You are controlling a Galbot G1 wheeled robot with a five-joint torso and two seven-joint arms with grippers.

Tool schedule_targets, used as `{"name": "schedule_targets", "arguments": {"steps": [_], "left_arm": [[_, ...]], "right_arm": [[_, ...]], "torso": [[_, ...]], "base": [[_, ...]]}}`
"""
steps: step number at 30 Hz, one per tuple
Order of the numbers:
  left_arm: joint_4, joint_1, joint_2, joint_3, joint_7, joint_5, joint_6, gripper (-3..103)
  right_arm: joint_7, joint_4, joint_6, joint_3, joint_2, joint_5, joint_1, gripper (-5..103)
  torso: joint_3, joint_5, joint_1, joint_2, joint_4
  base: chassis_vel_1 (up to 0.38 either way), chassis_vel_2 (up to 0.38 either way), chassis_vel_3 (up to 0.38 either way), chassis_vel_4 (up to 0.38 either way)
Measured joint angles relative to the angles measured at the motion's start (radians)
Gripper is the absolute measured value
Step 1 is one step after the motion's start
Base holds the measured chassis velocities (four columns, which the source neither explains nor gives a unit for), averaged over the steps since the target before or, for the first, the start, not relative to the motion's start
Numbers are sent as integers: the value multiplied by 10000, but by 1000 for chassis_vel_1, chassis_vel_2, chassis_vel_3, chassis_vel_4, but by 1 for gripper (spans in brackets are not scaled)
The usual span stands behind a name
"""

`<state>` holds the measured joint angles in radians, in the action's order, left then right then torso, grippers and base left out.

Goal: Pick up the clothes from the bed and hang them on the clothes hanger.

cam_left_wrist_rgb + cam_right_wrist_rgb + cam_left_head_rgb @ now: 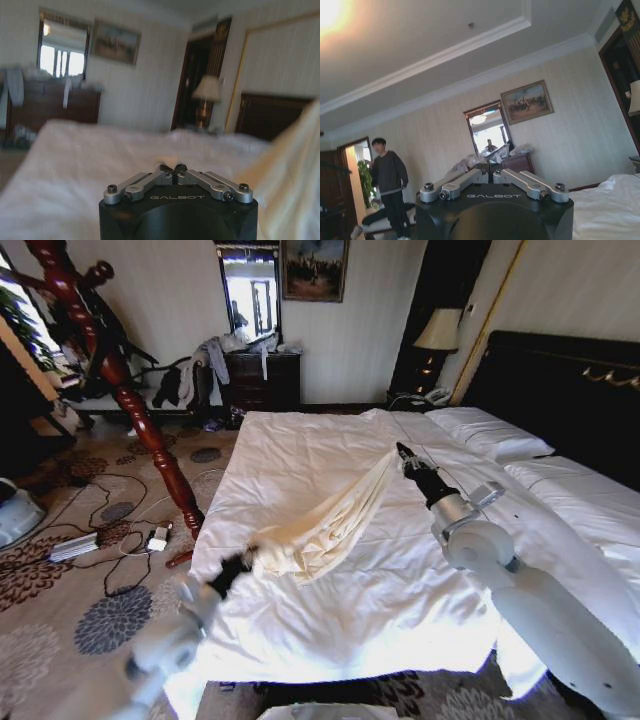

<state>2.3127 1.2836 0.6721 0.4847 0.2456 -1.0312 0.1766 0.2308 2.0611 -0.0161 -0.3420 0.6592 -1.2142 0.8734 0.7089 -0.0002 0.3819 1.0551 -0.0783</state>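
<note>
Both grippers are pinching the clothes (325, 520): the right gripper (403, 454) is clamping the raised end, the left gripper (246, 560) is closed on the low bunched end near the bed's (400, 610) foot edge, so the thin, soft, slightly shiny cream fabric is sagging between the jaws like a hammock. Holding two far-apart spots is probably spreading it out, lifting it off the quilted white duvet.
</note>
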Motion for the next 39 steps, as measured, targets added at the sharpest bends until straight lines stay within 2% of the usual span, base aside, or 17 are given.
{"name": "schedule_targets", "arguments": {"steps": [2, 3, 7, 8, 10, 12, 13, 16, 17, 21, 24, 27, 30, 35, 39], "left_arm": [[86, -822, -671, 697, 51, -908, 120, 0], [86, -822, -671, 697, 51, -908, 120, 0], [-229, -2209, -1741, 1735, 48, -2243, 217, 0], [-229, -2209, -1741, 1735, 48, -2243, 217, 0], [-498, -2876, -2111, 1970, 42, -2755, 242, 0], [-812, -3712, -2450, 2030, 38, -3178, 279, 0], [-812, -3712, -2450, 2030, 38, -3178, 279, 0], [-1420, -5121, -2940, 1929, -21, -3622, 305, 0], [-1420, -5121, -2940, 1929, -21, -3622, 305, 0], [-2155, -6458, -3382, 1641, -125, -4092, 317, 0], [-2235, -6581, -3456, 1618, -125, -4214, 333, 0], [-1959, -6092, -3358, 1653, -71, -4014, 345, 0], [-1508, -5417, -2947, 989, 104, -3293, 353, 0], [-1246, -5389, -2757, 139, 316, -2907, 353, 0], [-1431, -5795, -2886, 126, 377, -3058, 349, 0]], "right_arm": [[-80, 24, -102, -162, -159, -345, -65, 0], [-80, 24, -102, -162, -159, -345, -65, 0], [-809, 78, -632, -503, -599, -600, -124, 0], [-809, 78, -632, -503, -599, -600, -124, 0], [-1260, 184, -878, -704, -796, -818, -215, 0], [-1721, 402, -1150, -903, -1032, -1048, -384, 0], [-1721, 402, -1150, -903, -1032, -1048, -384, 0], [-2315, 610, -1471, -1267, -1410, -1297, -1014, 0], [-2315, 610, -1471, -1267, -1410, -1297, -1014, 0], [-2170, 625, -1458, -1584, -1757, -1950, -2112, 0], [-1886, 778, -1288, -1632, -1924, -1908, -2051, 0], [-1446, 1107, -1000, -1462, -1952, -1345, -1348, 0], [-749, 1579, -569, -1129, -1730, -476, -8, 0], [-488, 1775, -377, -987, -1546, 139, 719, 0], [-430, 1798, -389, -1177, -1683, 17, 646, 0]], "torso": [[0, 0, -1, 0, 5], [0, 0, -1, 0, 5], [0, 1, 0, 0, 3], [0, 1, 0, 0, 3], [0, 1, 0, 0, 4], [0, -2, 0, 0, 5], [0, -2, 0, 0, 5], [0, 1, 0, 0, 3], [0, 1, 0, 0, 3], [-1, -2, 0, 0, 7], [-2, 0, 0, 1, 4], [-2, 4, -1, 1, 6], [0, -3, 1, 0, 1], [-1, 4, -2, 0, 1], [0, -1, -1, 0, 3]], "base": [[0, 0, 0, 0], [0, 0, 0, 0], [0, 0, 0, 0], [0, 0, 0, 0], [0, 0, 0, 0], [0, 0, 0, 0], [0, 0, 0, 0], [0, 0, 0, 0], [0, 0, 0, 0], [0, 0, 0, 0], [0, 0, 0, 0], [0, 0, 0, 0], [0, 0, 0, 0], [0, 0, 0, 0], [0, 0, 0, 0]]}}
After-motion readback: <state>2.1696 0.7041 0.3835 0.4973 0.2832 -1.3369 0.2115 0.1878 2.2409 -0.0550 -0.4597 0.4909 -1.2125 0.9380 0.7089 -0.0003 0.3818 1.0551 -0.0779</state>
